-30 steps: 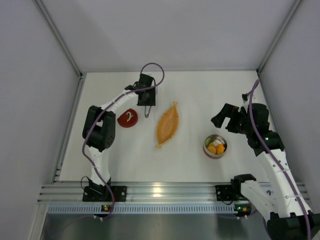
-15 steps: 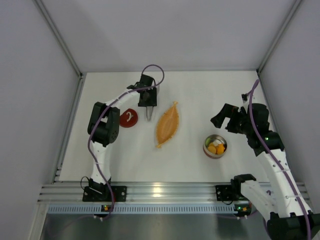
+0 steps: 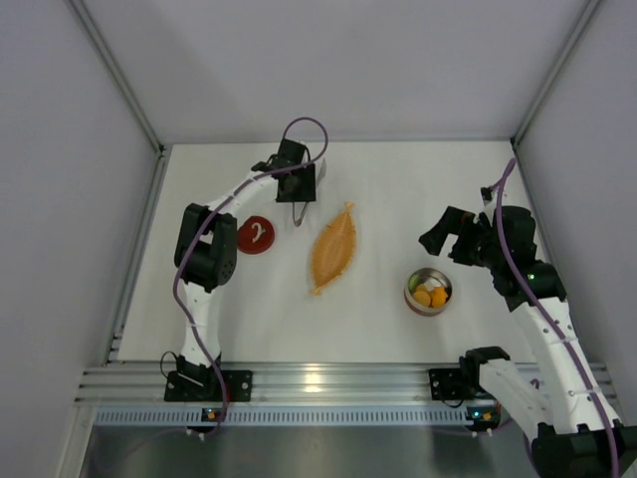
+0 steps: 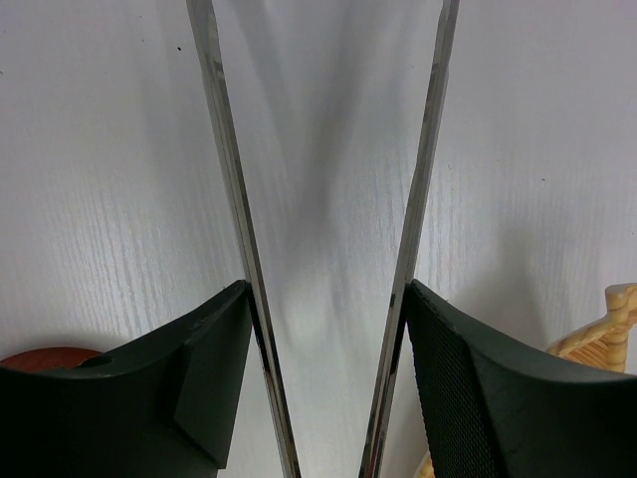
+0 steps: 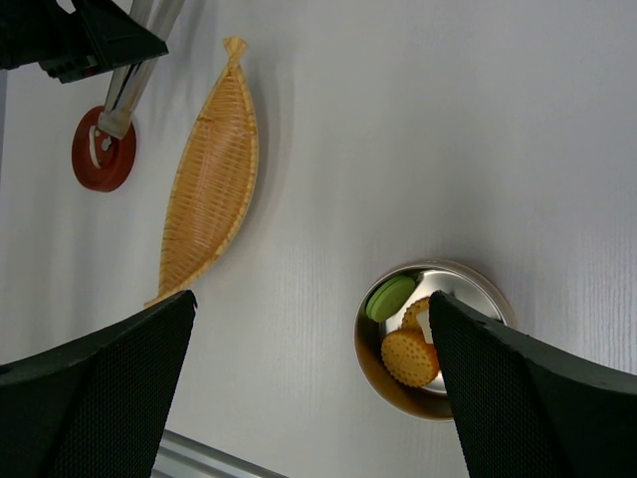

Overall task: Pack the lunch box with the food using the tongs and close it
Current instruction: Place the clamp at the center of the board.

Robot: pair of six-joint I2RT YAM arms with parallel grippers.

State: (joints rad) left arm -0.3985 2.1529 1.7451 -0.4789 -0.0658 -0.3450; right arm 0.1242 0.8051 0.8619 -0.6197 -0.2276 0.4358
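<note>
The tongs (image 3: 299, 213) are held in the left gripper (image 3: 298, 191), a little left of the table's middle. Their tips point toward the near side and end between the lid (image 3: 256, 235) and the tray (image 3: 333, 247). In the left wrist view, the two arms of the tongs (image 4: 227, 169) are seen running between the fingers (image 4: 199, 368), each arm pressed against the inner face of one pad, with the arms spread in a V. The left gripper (image 4: 328, 299) is thus clamped on the tongs with a wide gap between its pads. A sliver of the lid (image 4: 40, 356) is seen at the lower left of that view and an edge of the tray (image 4: 597, 334) at the right.

The red lid, marked with a white squiggle, lies flat on the table just left of the tongs. The tray lies right of them, near the middle.

The lunch box (image 3: 414, 301) stands uncovered, near and to the right, well apart from the lid. The food (image 3: 431, 292) is packed inside it; a green piece (image 5: 390, 297) and an orange round piece (image 5: 408, 357) can be made out among others.

The right gripper (image 3: 444, 235) is held above the table, just beyond the lunch box. Its jaws are spread fully with nothing between them. In the right wrist view, the lunch box (image 5: 468, 271) is seen partly hidden behind the right finger (image 5: 528, 388).
</note>
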